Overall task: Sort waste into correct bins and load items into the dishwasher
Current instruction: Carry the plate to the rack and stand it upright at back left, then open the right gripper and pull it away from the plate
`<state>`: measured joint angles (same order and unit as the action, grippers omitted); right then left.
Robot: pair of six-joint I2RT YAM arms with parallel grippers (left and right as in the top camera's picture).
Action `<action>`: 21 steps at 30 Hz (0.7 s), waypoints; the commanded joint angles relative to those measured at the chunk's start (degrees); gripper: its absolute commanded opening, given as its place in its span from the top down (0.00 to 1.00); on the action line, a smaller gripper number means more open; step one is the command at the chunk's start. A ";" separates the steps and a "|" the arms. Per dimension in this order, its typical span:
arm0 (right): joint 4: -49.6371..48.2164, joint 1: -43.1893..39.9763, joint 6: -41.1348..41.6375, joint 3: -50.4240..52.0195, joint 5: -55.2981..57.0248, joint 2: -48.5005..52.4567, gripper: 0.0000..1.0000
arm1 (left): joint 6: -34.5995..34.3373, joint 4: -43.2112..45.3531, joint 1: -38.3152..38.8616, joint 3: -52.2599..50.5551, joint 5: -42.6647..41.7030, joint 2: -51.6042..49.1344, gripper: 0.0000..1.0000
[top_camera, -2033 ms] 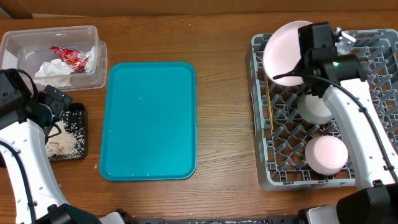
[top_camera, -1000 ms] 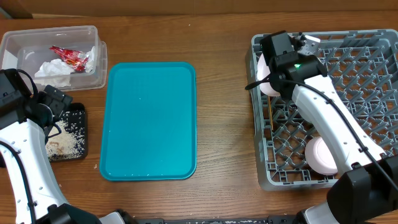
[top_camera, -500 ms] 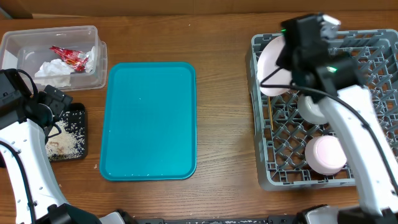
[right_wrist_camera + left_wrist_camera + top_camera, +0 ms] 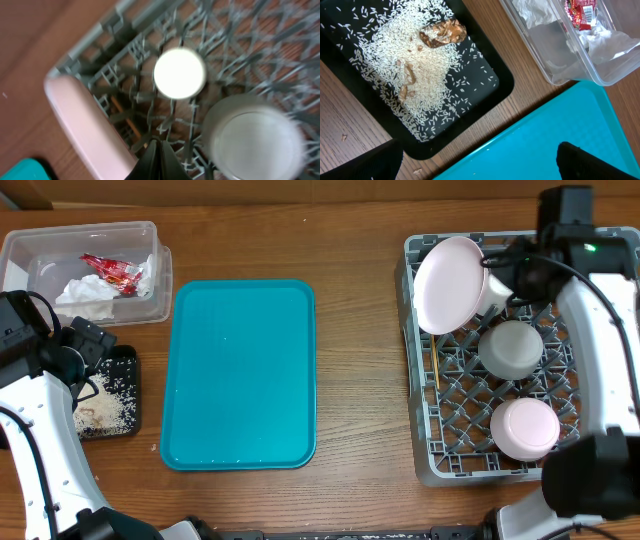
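Note:
The grey dishwasher rack (image 4: 428,468) holds the pink plate (image 4: 448,286) on edge at its back left. The white cup (image 4: 497,286), grey-blue bowl (image 4: 511,348) and pink bowl (image 4: 524,428) stand in it, and the chopstick (image 4: 436,366) lies along its left side. My right gripper (image 4: 517,272) hangs shut and empty above the cup (image 4: 179,73), between plate (image 4: 85,125) and bowl (image 4: 255,140). My left gripper (image 4: 480,167) is open over the black tray (image 4: 501,84) of rice scraps (image 4: 420,75). The clear tub (image 4: 600,75) holds the napkin (image 4: 535,12) and red wrapper (image 4: 580,10).
The teal serving tray (image 4: 240,375) lies bare mid-table between the bins and the rack. The tub (image 4: 150,240) is at the back left corner, with the black tray (image 4: 132,358) just in front of it under my left arm.
My right gripper set the pink plate on edge in the rack, let go, drew back to the right and shut. The left arm has not moved.

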<state>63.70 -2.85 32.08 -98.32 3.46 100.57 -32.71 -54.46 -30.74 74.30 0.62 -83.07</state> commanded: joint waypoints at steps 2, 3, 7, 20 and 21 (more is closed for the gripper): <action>-0.17 0.46 -0.90 -0.33 -8.17 3.93 0.96 | -0.55 0.07 0.02 0.44 -0.22 -0.09 0.00; -0.59 0.48 -1.31 -0.33 -10.12 3.91 0.96 | -0.55 0.07 0.02 0.44 -0.22 -0.09 0.00; -1.01 0.48 -3.37 -0.44 -14.51 3.23 0.96 | -0.55 0.07 0.02 0.44 -0.22 -0.09 0.00; -0.31 0.50 -5.53 -0.44 -17.05 -9.90 0.96 | -0.55 0.07 0.02 0.44 -0.22 -0.09 0.00; 0.17 0.61 -5.53 -0.44 -17.11 -11.72 0.96 | -0.52 0.07 0.02 0.44 -0.22 -0.09 0.00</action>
<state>63.26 -2.59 27.18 -98.19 -13.30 95.81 -32.71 -54.46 -30.74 74.30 0.62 -83.07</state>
